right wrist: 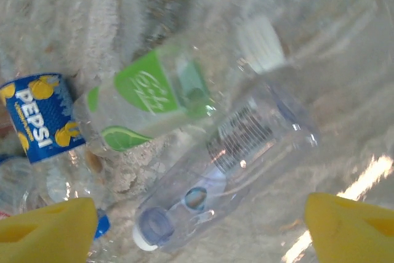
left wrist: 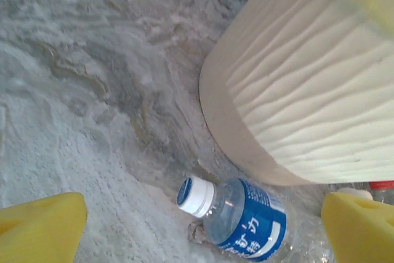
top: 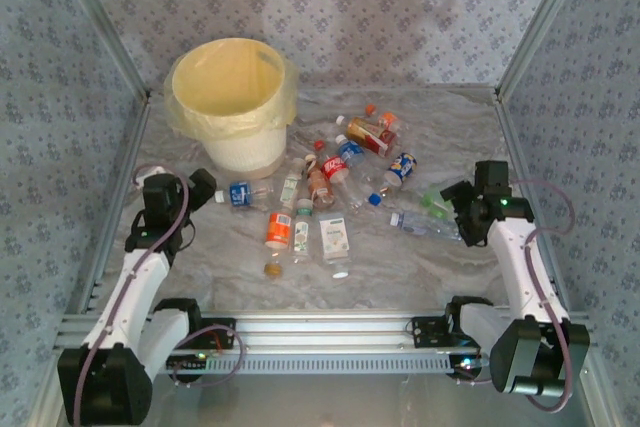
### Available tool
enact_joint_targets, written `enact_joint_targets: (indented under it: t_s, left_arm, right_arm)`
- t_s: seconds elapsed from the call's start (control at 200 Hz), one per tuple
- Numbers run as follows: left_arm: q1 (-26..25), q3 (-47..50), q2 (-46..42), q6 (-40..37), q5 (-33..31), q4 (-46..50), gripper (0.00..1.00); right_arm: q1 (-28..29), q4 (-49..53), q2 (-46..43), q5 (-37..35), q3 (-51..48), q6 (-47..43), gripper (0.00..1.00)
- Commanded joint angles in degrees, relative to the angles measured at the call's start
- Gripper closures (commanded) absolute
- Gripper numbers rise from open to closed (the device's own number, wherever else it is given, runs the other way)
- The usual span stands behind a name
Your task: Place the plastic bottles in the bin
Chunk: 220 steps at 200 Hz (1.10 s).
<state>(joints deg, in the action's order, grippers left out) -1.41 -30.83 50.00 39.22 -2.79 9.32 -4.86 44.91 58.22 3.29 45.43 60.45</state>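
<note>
Marble table (top: 400,267), bottles (top: 330,182) lie loose near bin (top: 235,97) | I have left gripper (left wrist: 200,229) spread wide over blue bottle (left wrist: 246,223) beside bin, so it fits between | right gripper (right wrist: 197,232) spread apart around clear bottle (right wrist: 228,170), ready to pinch, I think

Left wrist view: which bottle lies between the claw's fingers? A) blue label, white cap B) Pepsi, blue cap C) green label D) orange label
A: a blue-label bottle with a white cap lies on its side between the yellow fingers, next to the bin.
</note>
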Motion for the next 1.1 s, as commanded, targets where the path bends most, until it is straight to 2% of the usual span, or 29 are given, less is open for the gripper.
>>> enact_joint_targets:
  t_s: [0.0, 0.145, 0.32, 0.515, 0.849, 1.094]
  left_arm:
    - [0.18, -1.84, 1.55, 1.15, 3.99, -1.4, 0.02]
    - [0.15, -2.11, 2.97, 1.16, 3.98, -1.96, 0.02]
    - [0.18, -1.95, 3.77, 0.99, 3.54, -1.93, 0.02]
    - [0.13, -2.13, 4.28, 0.77, 2.53, -1.19, 0.02]
    - [0.16, -2.61, 5.19, 1.12, 1.55, -0.49, 0.02]
    - [-0.41, -3.65, 5.03, 0.27, 4.97, -0.66, 0.02]
  right_arm:
    - [0.29, 2.44, -0.68, 0.65, -2.28, 10.82, 0.17]
    - [1.9, -3.04, 1.66, -0.48, -3.9, 16.58, 0.18]
    - [3.56, -7.68, 6.36, -1.16, -5.18, 19.23, 0.18]
    - [4.75, -9.08, 8.76, -3.46, -7.81, 23.59, 0.18]
    - [7.03, -15.78, 10.09, -3.98, -13.27, 26.56, 0.25]
    - [10.03, -17.77, 10.99, -7.68, -15.13, 27.17, 0.36]
